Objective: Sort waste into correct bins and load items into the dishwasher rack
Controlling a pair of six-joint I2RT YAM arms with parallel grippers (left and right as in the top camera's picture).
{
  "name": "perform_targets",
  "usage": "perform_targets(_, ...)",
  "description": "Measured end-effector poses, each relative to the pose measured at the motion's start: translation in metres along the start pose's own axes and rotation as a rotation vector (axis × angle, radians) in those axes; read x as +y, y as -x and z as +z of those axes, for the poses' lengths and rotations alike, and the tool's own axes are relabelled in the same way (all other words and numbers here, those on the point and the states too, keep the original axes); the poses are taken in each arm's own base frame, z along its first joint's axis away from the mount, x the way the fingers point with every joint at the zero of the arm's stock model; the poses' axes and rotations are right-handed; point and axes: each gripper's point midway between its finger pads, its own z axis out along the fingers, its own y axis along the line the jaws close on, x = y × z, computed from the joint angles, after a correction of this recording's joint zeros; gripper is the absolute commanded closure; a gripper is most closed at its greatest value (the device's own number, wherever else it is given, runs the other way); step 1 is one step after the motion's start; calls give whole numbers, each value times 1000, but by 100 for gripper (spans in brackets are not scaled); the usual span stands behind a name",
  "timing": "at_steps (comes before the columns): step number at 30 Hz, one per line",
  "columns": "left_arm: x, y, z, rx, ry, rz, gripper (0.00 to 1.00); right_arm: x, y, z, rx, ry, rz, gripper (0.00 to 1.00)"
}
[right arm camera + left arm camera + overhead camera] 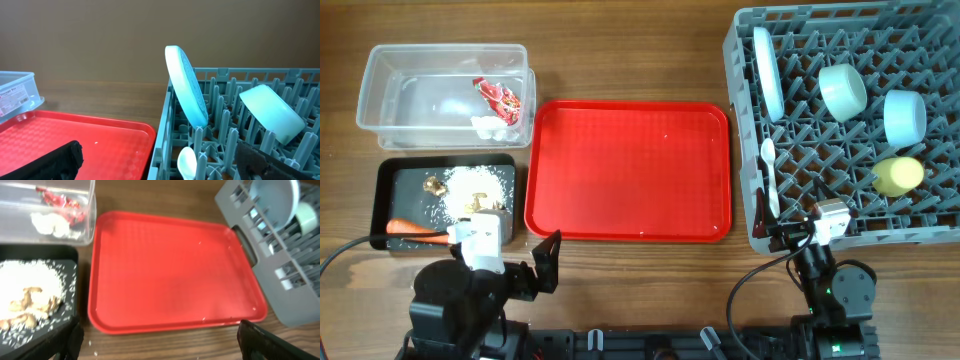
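Observation:
The grey dishwasher rack (741, 120) at the right holds an upright light blue plate (768, 72), two pale bowls (842, 90) (904, 115), a yellow cup (898, 176) and a white spoon (768, 175). The clear tub (380, 110) contains the red-and-white wrapper (500, 97) and the tissue (490, 125). On the black tray (395, 175) lie rice scraps (475, 185), a golden-brown lump (438, 185) and a carrot (415, 228). My left gripper (160, 345) is open and empty before the red tray's near edge. My right gripper (160, 162) is open and empty at the rack's near left corner.
A large flat red tray (628, 170) lies between the bins and the rack, with only a few white specks on it. Both arm bases stand at the table's near edge. Bare wood runs along the front.

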Motion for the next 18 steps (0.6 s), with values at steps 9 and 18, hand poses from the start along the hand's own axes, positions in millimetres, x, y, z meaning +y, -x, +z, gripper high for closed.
perform_targets(9, 29, -1, 15, -156, 91, -46, 0, 0, 0, 0, -1, 0, 0, 0)
perform_targets(18, 49, 21, 52, -483, 81, -7, 0, 0, 0, 0, -2, 0, 0, 0)
